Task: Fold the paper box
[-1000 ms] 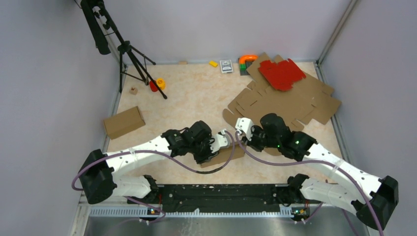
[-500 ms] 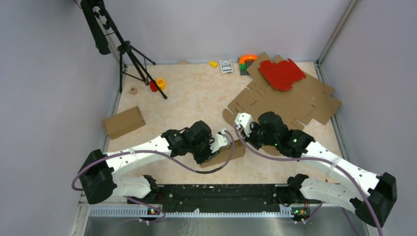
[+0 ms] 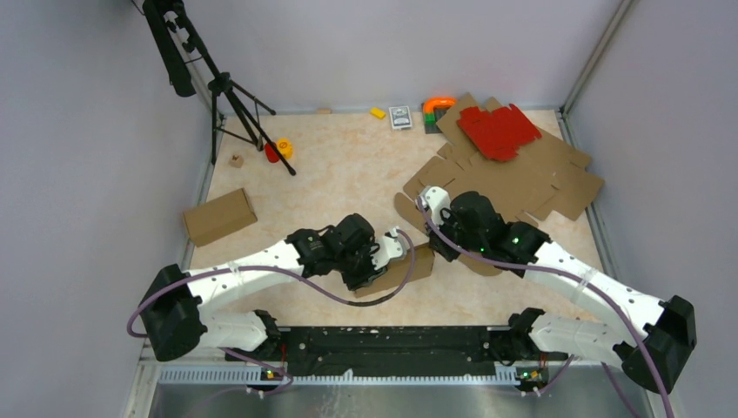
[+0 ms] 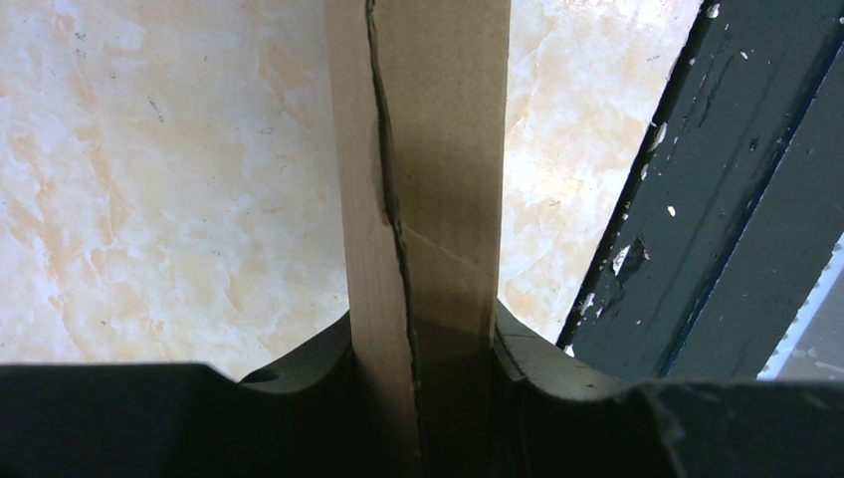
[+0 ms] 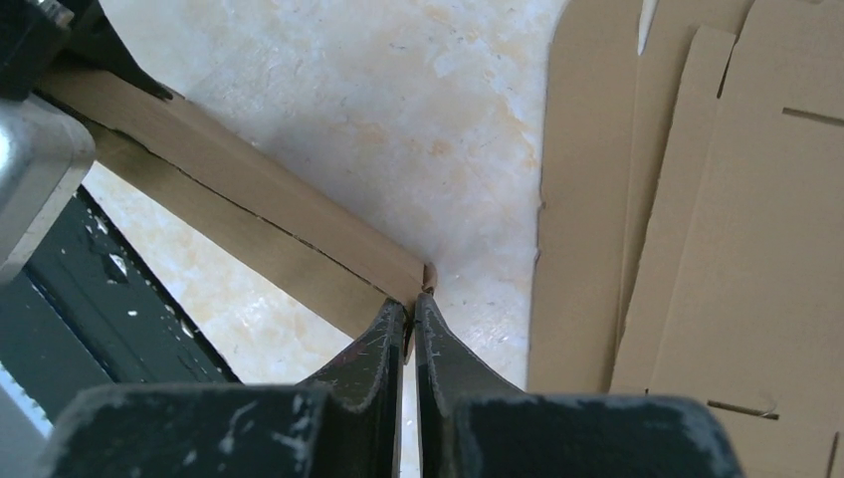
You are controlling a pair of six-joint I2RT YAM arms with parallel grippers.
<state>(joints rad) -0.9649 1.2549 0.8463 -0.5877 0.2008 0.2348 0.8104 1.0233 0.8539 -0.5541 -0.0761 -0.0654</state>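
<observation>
The paper box [image 3: 416, 264] is a long, narrow folded brown carton lying near the table's front middle. My left gripper [image 3: 383, 259] clamps it across its width. In the left wrist view the box [image 4: 428, 149] runs straight up between the two fingers [image 4: 318, 363], which press on its sides, so the left gripper [image 4: 423, 354] is shut on it. My right gripper [image 3: 433, 250] is at the box's right end. In the right wrist view the box [image 5: 249, 199] ends at the right gripper's [image 5: 410, 304] tips, which are shut on a thin end flap of it.
Flat brown cardboard sheets [image 3: 513, 178] lie at the right, with a red die-cut sheet [image 3: 498, 131] on top of them. A second closed brown box [image 3: 219, 216] sits at the left. A tripod [image 3: 235, 104] stands at the back left. The black rail [image 3: 392, 335] borders the near edge.
My right gripper has shut and its wrist has shifted a little farther back. The box's right end now shows more. The left arm has held still with the box.
</observation>
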